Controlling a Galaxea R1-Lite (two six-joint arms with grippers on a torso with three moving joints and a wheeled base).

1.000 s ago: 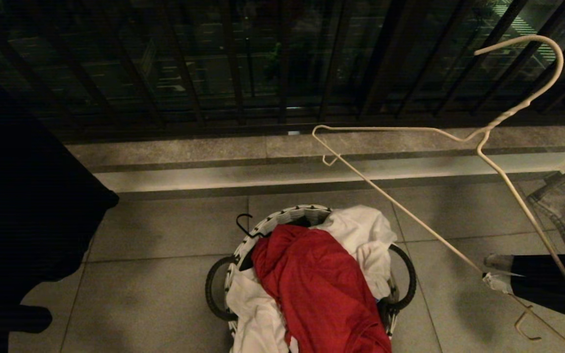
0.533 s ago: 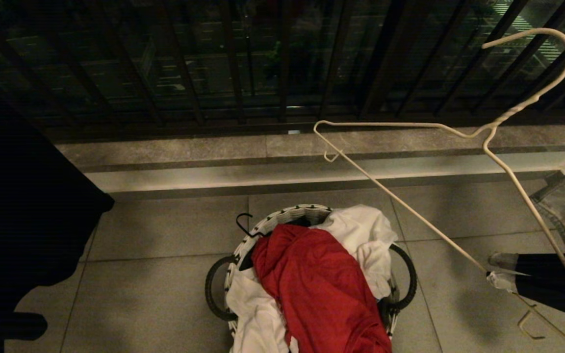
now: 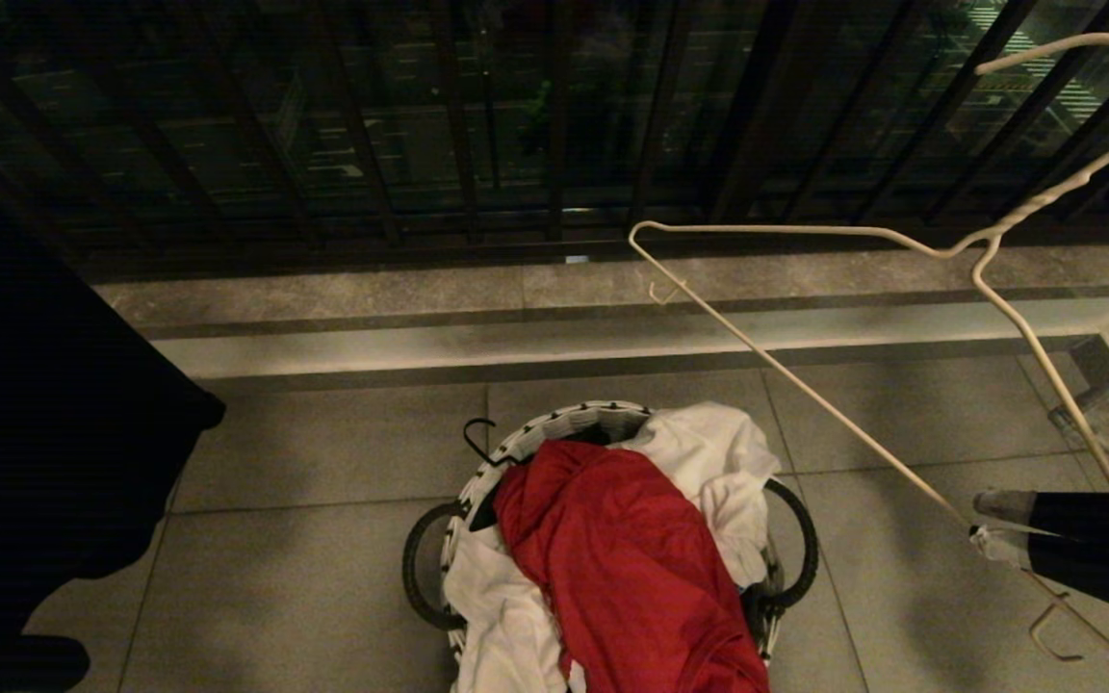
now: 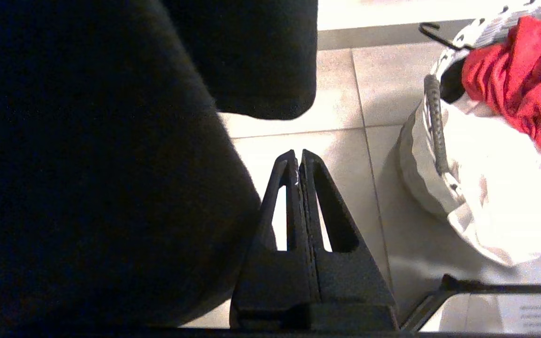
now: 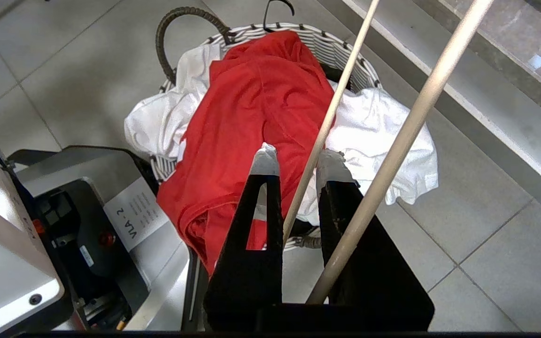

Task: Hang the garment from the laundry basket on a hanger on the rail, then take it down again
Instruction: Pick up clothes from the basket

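Your right end effector [image 3: 983, 539] sits at the right edge of the head view, clenched on the bottom bar of the cream-white wire hanger [image 3: 805, 395]. In the right wrist view its taped fingertips [image 5: 265, 159] stand on either side of that thin bar, with the hanger's second, nearer bar crossing in front of the right finger. The hanger is held in the air, tilted, its twisted neck and hook up against the dark window bars [image 3: 458, 115] at the upper right, one small upturned end hook over the stone sill [image 3: 343, 289] and the other low beside your end effector. The red T-shirt [image 3: 622, 568] lies crumpled on top of the laundry basket [image 3: 554, 423] on the tiled floor [image 3: 323, 452], draped over a white T-shirt [image 3: 718, 462] that spills past the rim on both sides. A small black hook [image 3: 479, 438] pokes up at the basket's far rim. Your left end effector [image 4: 298, 159] is parked low to the left of the basket, its fingers pressed flat together with nothing between them, and a large dark shape [image 4: 87, 164] fills the view beside it.
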